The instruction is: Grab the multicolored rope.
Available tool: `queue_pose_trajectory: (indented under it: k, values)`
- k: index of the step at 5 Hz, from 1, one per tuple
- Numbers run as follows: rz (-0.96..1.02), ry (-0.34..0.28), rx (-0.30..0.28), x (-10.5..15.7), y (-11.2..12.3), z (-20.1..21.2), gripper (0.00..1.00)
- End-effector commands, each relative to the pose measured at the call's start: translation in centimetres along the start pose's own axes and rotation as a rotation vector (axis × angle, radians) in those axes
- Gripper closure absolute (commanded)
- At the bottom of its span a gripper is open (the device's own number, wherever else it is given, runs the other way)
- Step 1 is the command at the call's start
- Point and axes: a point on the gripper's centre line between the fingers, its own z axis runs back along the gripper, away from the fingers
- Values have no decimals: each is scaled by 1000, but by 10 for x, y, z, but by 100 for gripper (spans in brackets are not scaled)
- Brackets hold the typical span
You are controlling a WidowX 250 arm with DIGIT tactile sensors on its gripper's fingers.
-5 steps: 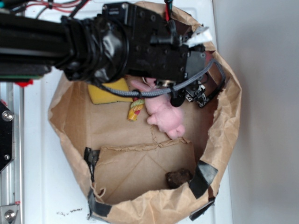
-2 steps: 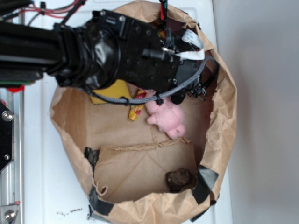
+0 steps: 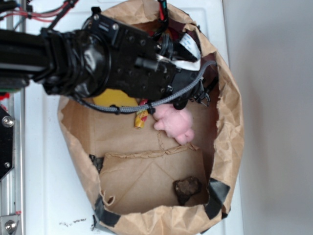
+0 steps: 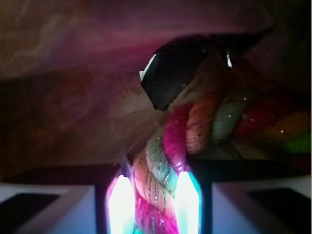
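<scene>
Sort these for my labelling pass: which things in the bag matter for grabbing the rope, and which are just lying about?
Job:
multicolored rope
gripper, rope between its fingertips

Lying about:
pink plush toy
yellow sponge wedge
dark lump
paper bag holding it all

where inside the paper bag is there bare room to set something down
Free: the bag floor below the torn seam, left of the dark lump, and the strip left of the multicolored rope. Crowded: the top, where the gripper, pink plush toy and yellow sponge cluster.
</scene>
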Motion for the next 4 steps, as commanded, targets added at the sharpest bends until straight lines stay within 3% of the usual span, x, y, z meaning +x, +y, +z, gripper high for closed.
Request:
queue_pose_trajectory:
  k: [1,3,4]
  values:
    - [-58,5,32,-6,17,10,100]
    - [-438,-82,-232,-30,18,73,100]
    - [-509,-80,-289,-35,11,100,100]
